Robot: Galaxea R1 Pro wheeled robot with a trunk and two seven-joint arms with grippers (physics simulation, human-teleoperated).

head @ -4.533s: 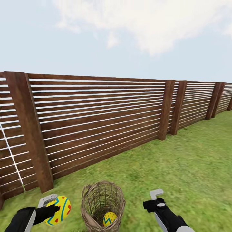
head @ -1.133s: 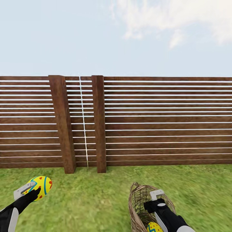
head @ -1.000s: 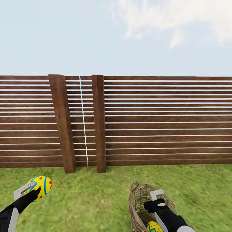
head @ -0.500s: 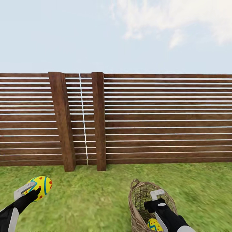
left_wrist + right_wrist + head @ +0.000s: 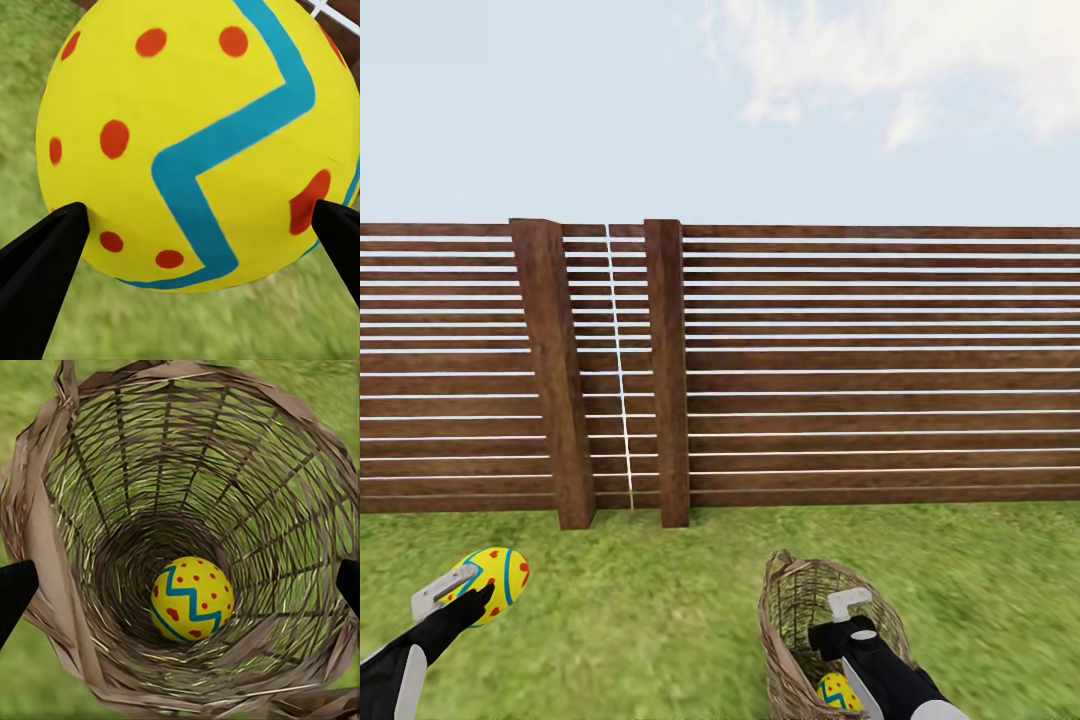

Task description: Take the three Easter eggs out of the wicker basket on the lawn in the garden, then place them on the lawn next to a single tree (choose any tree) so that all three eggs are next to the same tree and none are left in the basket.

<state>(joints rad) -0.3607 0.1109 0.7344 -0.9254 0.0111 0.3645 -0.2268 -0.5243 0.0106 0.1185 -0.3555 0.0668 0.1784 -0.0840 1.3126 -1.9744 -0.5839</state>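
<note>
At the left, the left gripper pinches one Easter egg between its fingers, held above the lawn. To the right, one wicker basket stands on the grass with a second egg lying at its bottom. The right gripper hangs over the basket's mouth, spread wide and holding nothing. Behind runs one slatted fence with two posts.

Two Easter eggs — one held, one inside — one wicker basket, two fence posts.
</note>
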